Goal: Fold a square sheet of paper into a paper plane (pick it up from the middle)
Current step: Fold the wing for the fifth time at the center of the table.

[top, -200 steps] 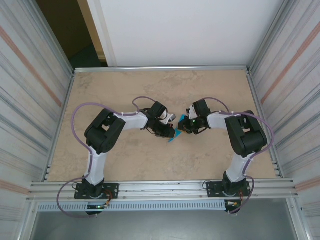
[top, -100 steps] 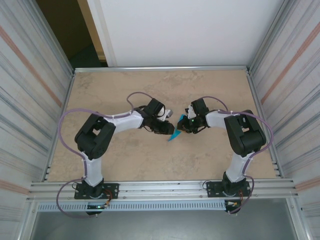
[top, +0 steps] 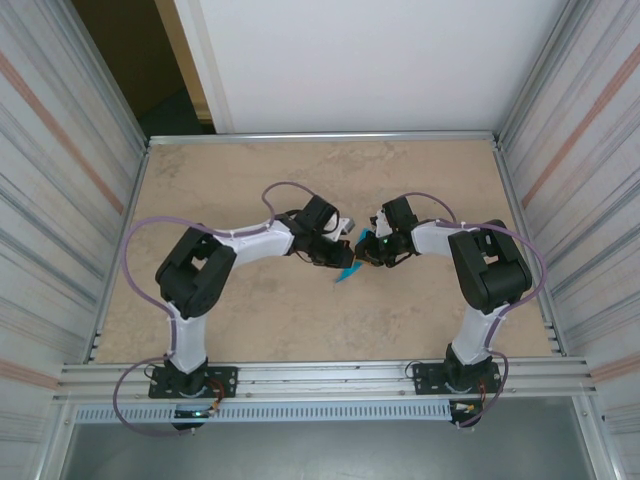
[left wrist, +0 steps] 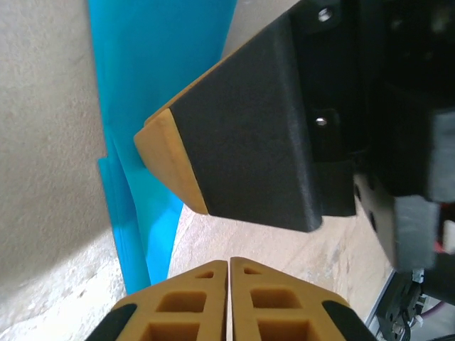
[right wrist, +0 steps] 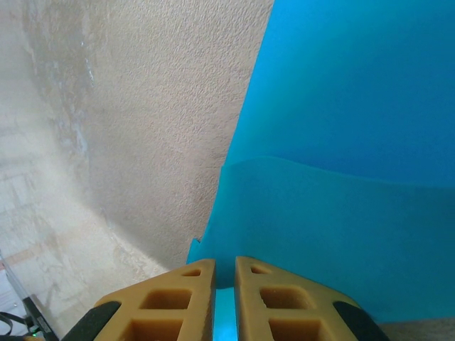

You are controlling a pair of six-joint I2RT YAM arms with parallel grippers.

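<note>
Top external view, mid-worktop. The left arm (top: 190,280) comes in from the near left edge, elbow bent, with its wrist pointing right. The left fingers (top: 336,262) sit just beside the teal-blue paper (top: 348,273). The paper shows as a small creased shape with a narrow point toward the near side, at about the middle of the worktop (top: 250,180). The right fingers (top: 366,250) meet the paper from the other side, and the right arm (top: 485,270) bends back to the near right edge.

Left wrist view:
- The left fingers (left wrist: 192,305) are pressed together pad to pad, with nothing seen between them.
- The paper (left wrist: 156,64) lies ahead and to their left, with layered edges running down beside them. I cannot tell whether it touches them.
- One black, tan-tipped finger of the right arm (left wrist: 242,135) crosses over the paper.

Right wrist view:
- The right fingers (right wrist: 178,302) are almost together with a sliver of teal between the pads, so they are clamped on the paper's edge.
- The paper (right wrist: 341,213) spreads ahead and to the right in two layers, one fold edge running across.
- Bare worktop (right wrist: 128,128) lies to the left.
</note>
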